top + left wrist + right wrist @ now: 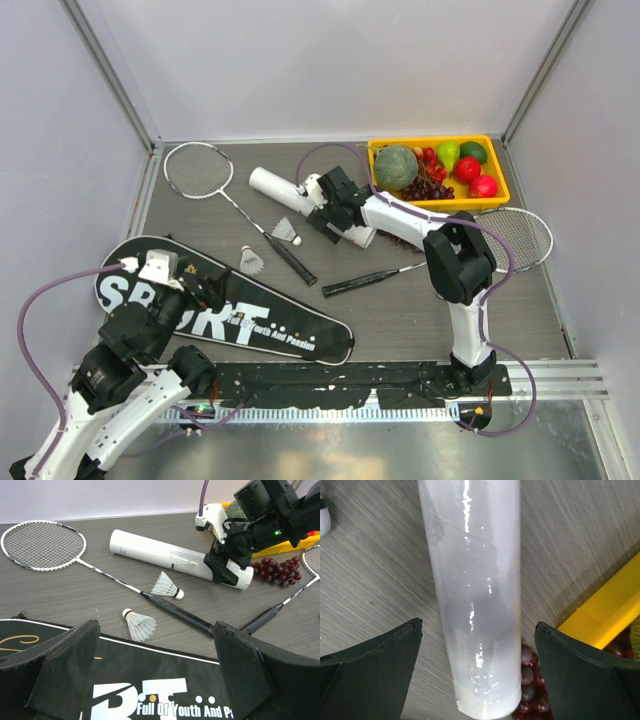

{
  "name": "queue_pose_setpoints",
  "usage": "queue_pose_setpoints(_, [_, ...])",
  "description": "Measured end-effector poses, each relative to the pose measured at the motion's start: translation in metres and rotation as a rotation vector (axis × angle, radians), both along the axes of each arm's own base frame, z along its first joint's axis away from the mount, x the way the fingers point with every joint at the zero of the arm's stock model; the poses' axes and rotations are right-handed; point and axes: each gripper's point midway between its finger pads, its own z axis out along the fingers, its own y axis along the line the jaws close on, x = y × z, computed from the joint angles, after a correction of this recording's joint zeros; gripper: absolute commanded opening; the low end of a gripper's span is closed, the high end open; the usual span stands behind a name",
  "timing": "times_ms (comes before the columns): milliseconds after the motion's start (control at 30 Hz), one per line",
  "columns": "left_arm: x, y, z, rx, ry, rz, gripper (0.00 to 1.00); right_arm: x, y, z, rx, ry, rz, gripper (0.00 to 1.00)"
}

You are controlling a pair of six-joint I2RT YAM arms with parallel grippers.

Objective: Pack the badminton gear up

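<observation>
My right hand [477,625] hangs over the long white tube [150,550], fingers spread wide with one on each side of it. As far as I can tell, neither is touching it. The tube lies flat near the middle of the bench [400,320], running from 10 o'clock to 4 o'clock. Its 4 o'clock end sits against or just beside the dark grape bunch [275,570]; I cannot tell which.

My left hand [156,627], also wide and empty, hovers over the black "SPORT" bag [270,325] at 8 o'clock. Two shuttlecocks [166,586] lie between tube and bag, beside the handle of one racket [198,170].

I judge the tube light, hollow and stiff, but its glossy skin looks slippery and its round body will roll. I would close across its width, further toward the middle than I am now so it balances, and squeeze gently so the wall does not dent.
</observation>
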Motion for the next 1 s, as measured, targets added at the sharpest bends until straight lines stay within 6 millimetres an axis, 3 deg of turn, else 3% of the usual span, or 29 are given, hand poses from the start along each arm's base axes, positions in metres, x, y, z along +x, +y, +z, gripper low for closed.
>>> queue_pose_setpoints(167, [0.0, -0.001, 0.0, 0.002, -0.003, -0.003, 0.99, -0.002, 0.0, -0.017, -0.019, 0.053, 0.033, 1.0])
queue_pose_setpoints(467, [0.003, -0.002, -0.003, 0.031, 0.006, -0.004, 0.99, -0.005, -0.001, -0.041, -0.036, 0.12, 0.076, 0.84])
queue_pose_setpoints(667, [0.004, -0.003, -0.003, 0.03, 0.004, -0.003, 0.99, -0.002, -0.003, -0.042, -0.03, 0.128, 0.08, 0.62])
queue_pose_setpoints(867, [0.015, -0.008, -0.014, -0.014, 0.088, 0.055, 1.0, -0.001, -0.002, -0.041, -0.014, 0.132, 0.077, 0.57])
queue_pose_setpoints(1000, [0.026, -0.026, -0.022, -0.068, 0.221, 0.072, 0.99, -0.003, -0.001, -0.037, 0.01, 0.127, 0.064, 0.54])
